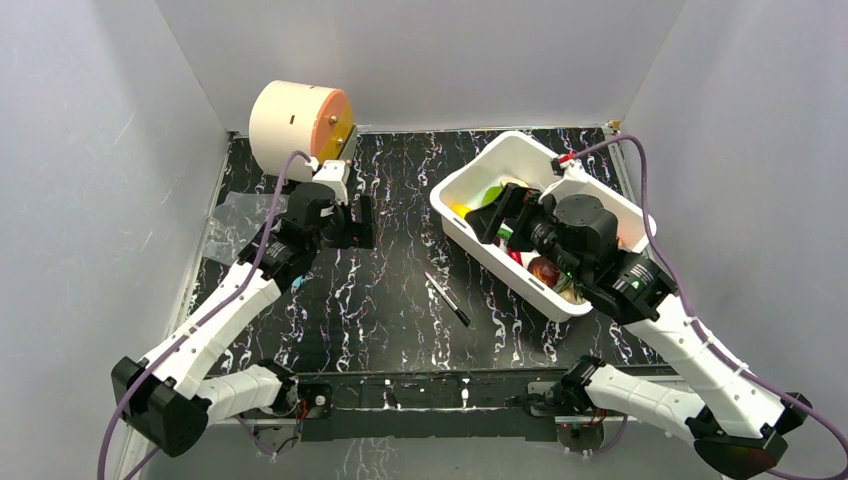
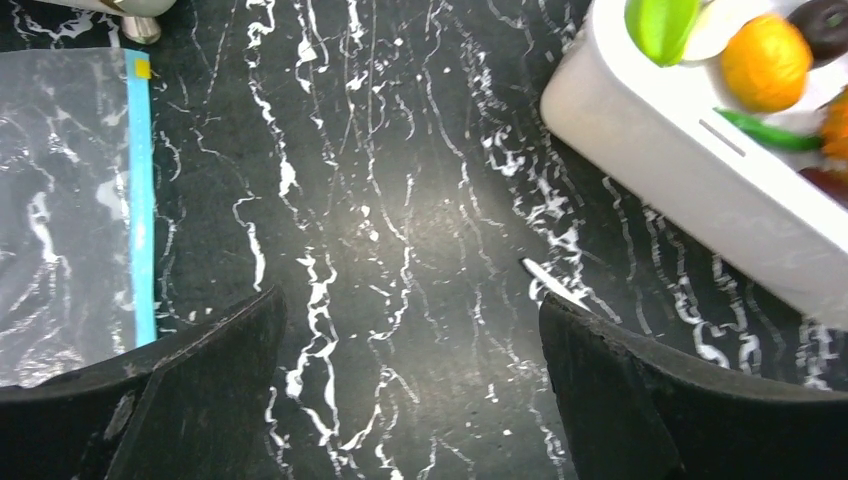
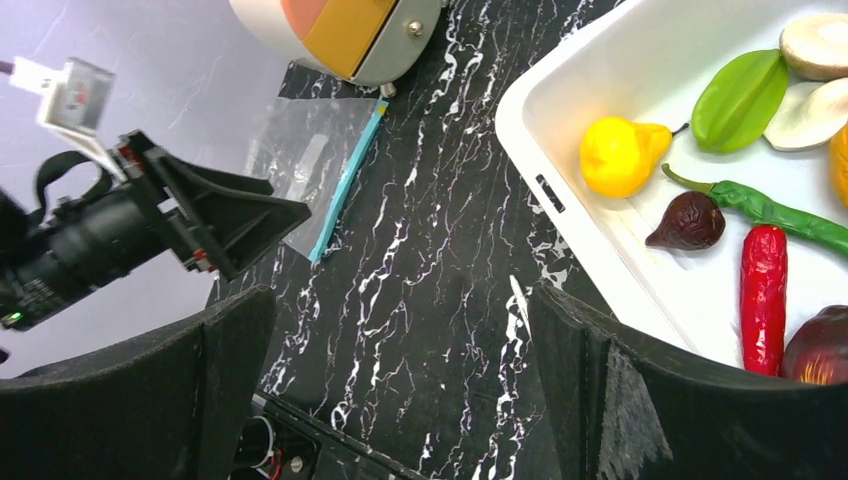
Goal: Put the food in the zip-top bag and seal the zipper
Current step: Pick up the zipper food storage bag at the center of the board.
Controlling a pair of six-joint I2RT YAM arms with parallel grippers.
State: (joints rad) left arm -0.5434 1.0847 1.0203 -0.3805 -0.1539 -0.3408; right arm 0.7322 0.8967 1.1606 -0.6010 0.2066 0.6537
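Note:
The clear zip-top bag [image 1: 238, 222] lies flat at the table's far left, empty, with its blue-teal zipper [image 2: 140, 200] facing the middle; it also shows in the right wrist view [image 3: 310, 160]. The food lies in the white tub [image 1: 470, 172]: a yellow fruit [image 3: 618, 155], a green leaf shape [image 3: 742, 98], a dark purple fruit [image 3: 690, 222], a red chili [image 3: 763, 295], a green chili [image 3: 790, 215] and an orange fruit [image 2: 765, 60]. My left gripper [image 1: 352, 228] is open and empty just right of the bag. My right gripper [image 1: 503, 218] is open and empty over the tub's near-left rim.
A thin black pen [image 1: 447, 299] lies on the black marbled table between the arms. A cream and orange cylinder [image 1: 300, 120] stands at the back left, behind the bag. Grey walls close the sides and back.

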